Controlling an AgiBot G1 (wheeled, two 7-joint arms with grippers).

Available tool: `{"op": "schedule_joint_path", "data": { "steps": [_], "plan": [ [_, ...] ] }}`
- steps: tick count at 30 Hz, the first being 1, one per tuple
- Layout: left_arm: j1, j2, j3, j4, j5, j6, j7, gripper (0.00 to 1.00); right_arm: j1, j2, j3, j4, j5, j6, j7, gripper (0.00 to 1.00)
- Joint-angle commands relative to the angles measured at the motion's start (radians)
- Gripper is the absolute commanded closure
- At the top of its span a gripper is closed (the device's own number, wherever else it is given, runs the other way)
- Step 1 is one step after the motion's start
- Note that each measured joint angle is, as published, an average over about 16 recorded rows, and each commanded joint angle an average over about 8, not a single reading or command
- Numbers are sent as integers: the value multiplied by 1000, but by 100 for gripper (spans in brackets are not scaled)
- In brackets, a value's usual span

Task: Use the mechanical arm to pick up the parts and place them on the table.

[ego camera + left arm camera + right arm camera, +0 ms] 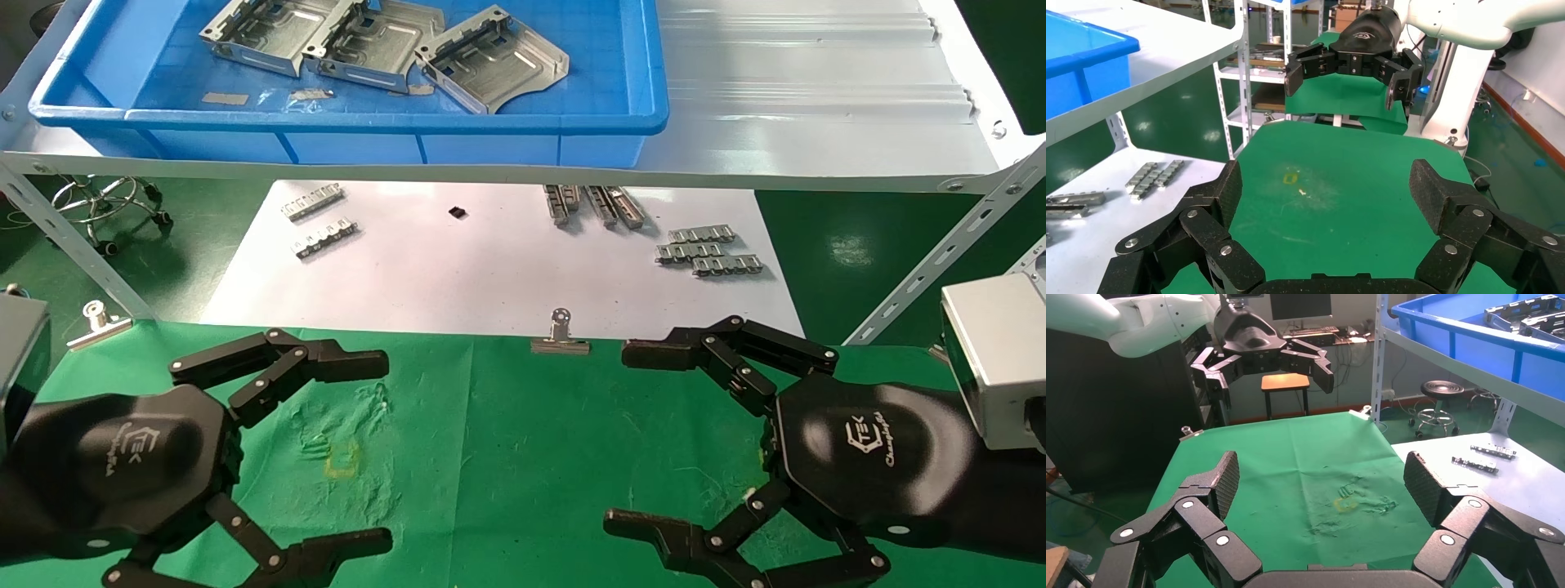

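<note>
Both tools hang over the green bench point(523, 425) with nothing in them. The left tool point(384, 449) sits at about 8 o'clock in the head view, its fingers spread wide and pointing toward the middle; the right tool point(629, 437) mirrors it at about 4 o'clock, spread just as wide. Between them lies wrinkled cloth with a faint yellow mark point(343, 461), nearer the left tool. The parts point(498, 61), three silver stamped plates, lie side by side in the blue bin point(392, 122) on the upper shelf at 12 o'clock, well apart from both tools. Below the shelf, a white sheet point(458, 269) carries small toothed metal strips point(709, 251) in several clusters. A silver binder clip point(560, 336) grips the bench's far edge at centre, and another point(98, 322) sits toward 9 o'clock.
</note>
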Motion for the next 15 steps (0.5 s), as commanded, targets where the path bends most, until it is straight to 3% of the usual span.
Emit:
{"op": "schedule_joint_path", "data": {
  "steps": [1, 15],
  "plan": [
    [0, 0, 0, 0, 0, 0, 0, 0, 0, 0, 0, 0, 0, 0, 0, 0],
    [0, 0, 0, 0, 0, 0, 0, 0, 0, 0, 0, 0, 0, 0, 0, 0]
  ]
}}
